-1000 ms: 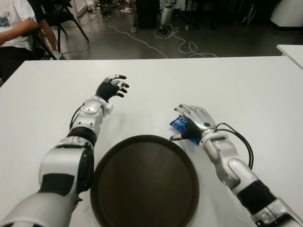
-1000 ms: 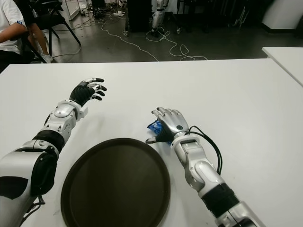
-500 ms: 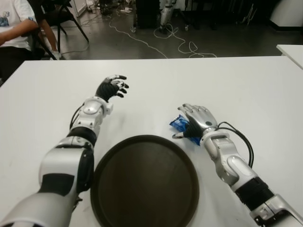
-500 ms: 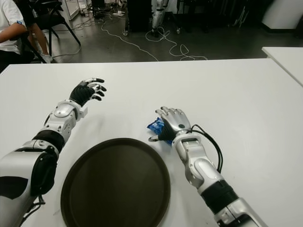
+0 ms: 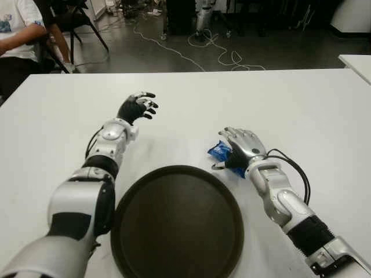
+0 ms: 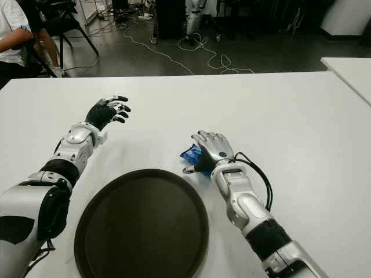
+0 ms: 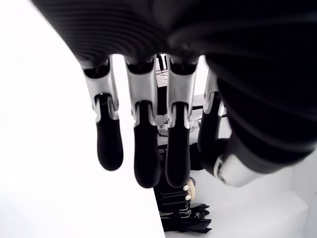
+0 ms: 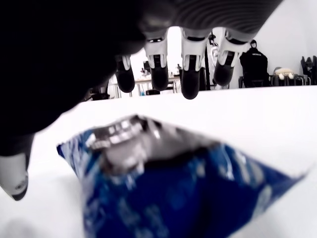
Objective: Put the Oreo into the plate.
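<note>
Under your silver right hand (image 5: pixel 242 146) you see the Oreo (image 5: pixel 220 152) pack, blue with dark and white print. Near it, the plate (image 5: pixel 177 223) is plain dark brown on your white table (image 5: pixel 301 110).

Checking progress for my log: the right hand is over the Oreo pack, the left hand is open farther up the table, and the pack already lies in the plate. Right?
Not quite. The Oreo pack lies on the white table, beyond the plate rim, under the right hand; the plate holds nothing. Both eye views show this. The left hand is open farther up the table, as you said.
</note>
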`<state>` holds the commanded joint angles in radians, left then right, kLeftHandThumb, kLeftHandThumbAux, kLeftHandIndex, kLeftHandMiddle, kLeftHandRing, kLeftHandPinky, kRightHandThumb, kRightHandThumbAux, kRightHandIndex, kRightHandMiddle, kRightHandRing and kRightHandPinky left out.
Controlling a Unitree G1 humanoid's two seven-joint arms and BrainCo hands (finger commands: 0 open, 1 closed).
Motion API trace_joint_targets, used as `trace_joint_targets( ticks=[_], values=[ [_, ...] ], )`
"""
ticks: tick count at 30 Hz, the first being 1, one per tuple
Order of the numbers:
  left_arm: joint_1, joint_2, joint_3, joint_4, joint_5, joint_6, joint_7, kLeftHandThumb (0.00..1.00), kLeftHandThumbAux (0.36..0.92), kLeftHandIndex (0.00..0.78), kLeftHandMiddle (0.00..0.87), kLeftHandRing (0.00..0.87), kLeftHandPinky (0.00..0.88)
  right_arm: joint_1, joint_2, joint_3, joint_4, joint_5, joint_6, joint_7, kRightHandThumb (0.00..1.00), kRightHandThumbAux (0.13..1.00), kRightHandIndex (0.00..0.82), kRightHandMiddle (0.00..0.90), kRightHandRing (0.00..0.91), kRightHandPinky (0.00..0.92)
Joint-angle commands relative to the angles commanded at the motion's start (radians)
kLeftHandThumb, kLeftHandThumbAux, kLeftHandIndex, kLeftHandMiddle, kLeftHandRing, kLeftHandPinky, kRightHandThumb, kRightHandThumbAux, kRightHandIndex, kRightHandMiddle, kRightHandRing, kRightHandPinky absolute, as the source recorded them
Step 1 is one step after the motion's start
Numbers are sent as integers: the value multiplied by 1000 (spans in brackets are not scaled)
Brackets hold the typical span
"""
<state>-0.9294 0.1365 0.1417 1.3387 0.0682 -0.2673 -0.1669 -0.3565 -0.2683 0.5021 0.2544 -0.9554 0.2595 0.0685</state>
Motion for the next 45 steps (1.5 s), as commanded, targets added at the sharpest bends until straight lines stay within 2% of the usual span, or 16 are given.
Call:
trace_joint_targets(
  ticks=[13,21,28,45],
  values=[
    [1,-1,1,0,0,1,6,118,655,281,461,484,495,9,-17,12,-13,-11,-20,7,0,509,58,116,128,139],
    [1,-3,-1,-1,2,-4,12,122,654,278,467,487,492,32,-31,34,-23,6,-58,50,0,527,61,125,135,155],
    [1,-4,-1,-1,2,-6,11,107,657,285,471,492,489,26,-48,34,-18,25,-99,82,0,557,92,148,166,194],
    [-2,-4,2,-2,-2,-7,4,116,666,316,492,507,508,26,-50,35,6,38,-142,46,0,640,199,268,289,298]
  ],
)
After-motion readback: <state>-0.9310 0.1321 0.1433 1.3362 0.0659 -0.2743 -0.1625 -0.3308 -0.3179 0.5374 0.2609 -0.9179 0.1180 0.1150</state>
